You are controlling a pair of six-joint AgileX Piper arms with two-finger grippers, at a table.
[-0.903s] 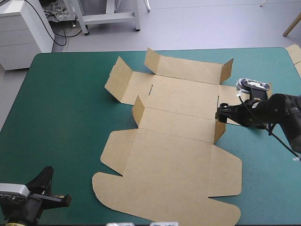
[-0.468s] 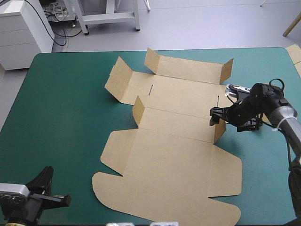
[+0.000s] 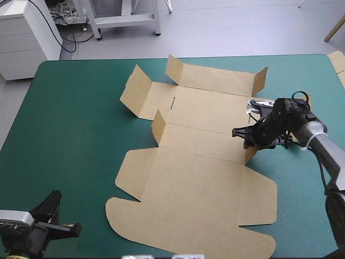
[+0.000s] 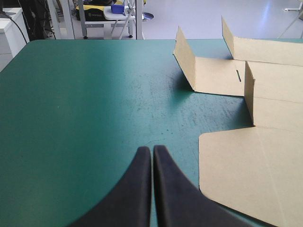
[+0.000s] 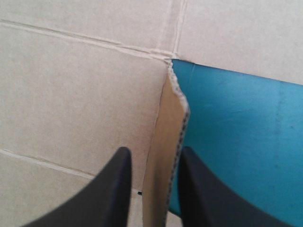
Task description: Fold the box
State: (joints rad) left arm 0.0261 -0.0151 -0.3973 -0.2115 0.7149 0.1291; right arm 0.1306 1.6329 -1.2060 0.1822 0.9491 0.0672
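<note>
The left gripper (image 3: 54,208) is waiting off the box's (image 3: 199,162) near-left corner, over bare teal-green counter (image 3: 70,135). Its black fingers are pressing together into one point, holding nothing. It is probably staying there to leave the board clear until a second grip is needed.

The box is lying as a cut brown sheet across the counter's middle. Its big rounded lid panel is resting flat on the side nearest the robot. On the box's left side, a far-left wing (image 3: 135,89) and a small inner flap (image 3: 158,127) are already standing up from their creases, and the long far wall (image 3: 210,75) is leaning upright along the box's far edge. These are only propped on their folds, with nothing tucked in yet, so the job is looking early.

On the box's right side, the matching small flap (image 5: 165,142) is standing on edge. The right gripper (image 5: 155,156) is straddling it, fingers still partly open and closing on the board between them, one on the flap's inner face and one on the side facing the bare counter. Gripping both faces is likely meant to let the arm swing the flap about its crease instead of just nudging it.
</note>
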